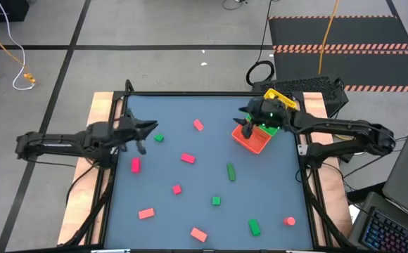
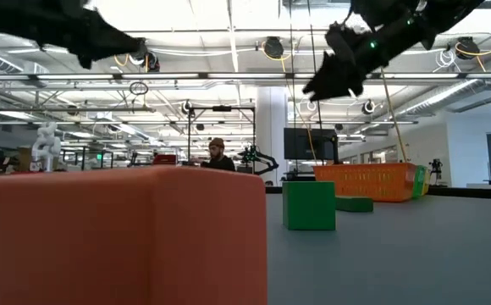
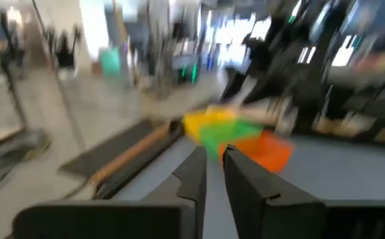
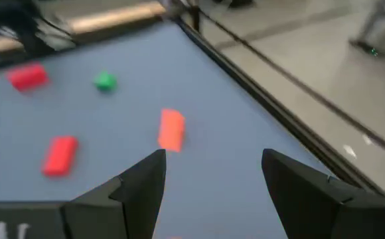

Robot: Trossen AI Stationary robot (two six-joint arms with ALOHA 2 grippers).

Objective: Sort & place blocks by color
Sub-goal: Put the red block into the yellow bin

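From above, red and green blocks [image 1: 188, 158] lie scattered over the blue table [image 1: 211, 218]. The right gripper [image 1: 246, 125] hovers at the tray [image 1: 255, 142] (far right). The left gripper [image 1: 148, 128] hangs far left.

Left wrist: fingers [image 3: 194, 174] nearly together, holding nothing.

Right wrist: fingers [image 4: 143, 180] wide apart, empty.

Robotics lab, ceiling trusses [image 2: 228, 78], taped floor [image 1: 341, 48]

Blocks [image 1: 188, 158] scattered on table [image 1: 274, 176], tray [image 1: 260, 130] behind.
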